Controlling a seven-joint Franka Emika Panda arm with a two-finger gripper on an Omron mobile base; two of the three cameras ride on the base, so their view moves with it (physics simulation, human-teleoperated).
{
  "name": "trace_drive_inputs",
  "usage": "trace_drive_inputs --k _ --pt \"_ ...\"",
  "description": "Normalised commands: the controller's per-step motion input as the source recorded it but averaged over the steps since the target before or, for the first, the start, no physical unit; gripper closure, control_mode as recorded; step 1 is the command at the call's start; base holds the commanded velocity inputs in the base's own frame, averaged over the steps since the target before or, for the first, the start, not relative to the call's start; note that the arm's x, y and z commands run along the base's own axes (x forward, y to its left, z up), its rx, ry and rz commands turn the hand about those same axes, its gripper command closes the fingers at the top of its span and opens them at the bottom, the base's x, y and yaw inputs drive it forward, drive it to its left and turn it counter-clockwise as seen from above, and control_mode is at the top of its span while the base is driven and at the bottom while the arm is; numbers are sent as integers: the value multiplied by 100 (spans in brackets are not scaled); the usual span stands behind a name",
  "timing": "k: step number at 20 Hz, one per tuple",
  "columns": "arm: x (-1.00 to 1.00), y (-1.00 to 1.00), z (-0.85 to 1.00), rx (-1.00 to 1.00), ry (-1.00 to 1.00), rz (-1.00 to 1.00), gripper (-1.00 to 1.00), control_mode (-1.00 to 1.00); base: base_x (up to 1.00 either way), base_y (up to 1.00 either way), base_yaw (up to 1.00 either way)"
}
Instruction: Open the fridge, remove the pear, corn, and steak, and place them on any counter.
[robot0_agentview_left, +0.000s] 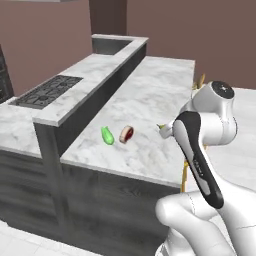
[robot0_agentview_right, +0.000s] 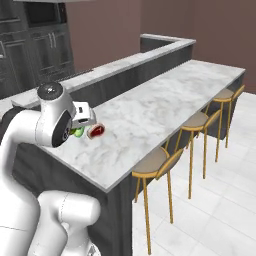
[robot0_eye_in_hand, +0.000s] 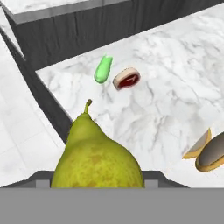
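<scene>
While gripped in the half-closed claw (robot0_eye_in_hand: 97, 181), pear (robot0_eye_in_hand: 97, 157) hanging above the table (robot0_agentview_left: 150, 100); beyond the pear, corn (robot0_eye_in_hand: 103, 70) lying just beside steak (robot0_eye_in_hand: 127, 79).

even, soft rendered light, faint shadows, no glare, slightly blurry, coarse edges throughout

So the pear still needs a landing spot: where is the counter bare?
Bare marble counter runs from the steak to the far end above the stools. Crowded only near the raised ledge, where corn and steak lie close together.
</scene>
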Motion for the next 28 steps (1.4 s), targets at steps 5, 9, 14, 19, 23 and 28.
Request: trace_drive_inputs --k 5,9,14,19,23,28 --pt "18 0 -8 0 3 -13 100 -100 46 20 -24" --pt "62 -11 -67 0 19 -27 100 -100 0 0 0" --pt "91 -8 -88 0 14 -16 100 -100 0 0 0" --pt "100 0 -95 0 11 -9 100 -100 0 0 0" --pt "99 0 -91 0 2 -4 100 -100 0 0 0" --pt "78 0 -60 0 0 -3 100 -100 0 0 0"
